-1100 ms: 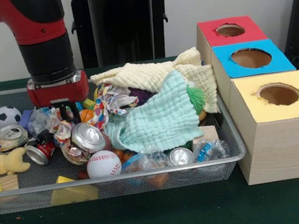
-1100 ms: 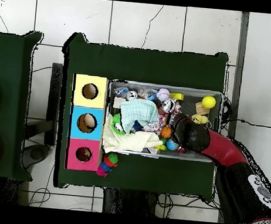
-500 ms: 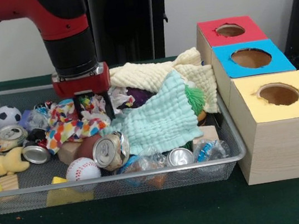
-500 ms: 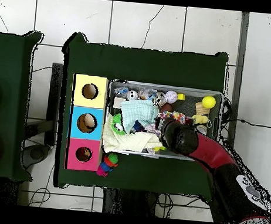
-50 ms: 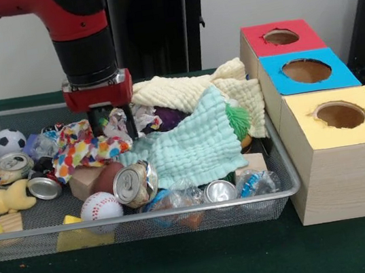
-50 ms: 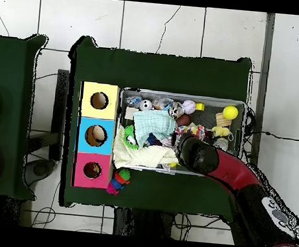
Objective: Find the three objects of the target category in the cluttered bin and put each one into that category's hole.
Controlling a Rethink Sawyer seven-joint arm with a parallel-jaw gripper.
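The gripper [image 5: 112, 123] hangs low over the wire bin [image 5: 279, 163]; its fingers [image 5: 128, 125] are open at the colourful spotted cloth [image 5: 88, 149], which drapes leftwards over cans; a green cloth [image 5: 194, 145] lies just beside it.

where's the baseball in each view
Front view: the baseball lies near the bin's front rim, left of centre, just left of the crushed can.
Overhead view: a small pale ball by the bin's top edge, right of centre, is probably it; the stitching cannot be made out.
Shared landmark: the yellow box at the row's end; the baseball sits along that same side of the bin.
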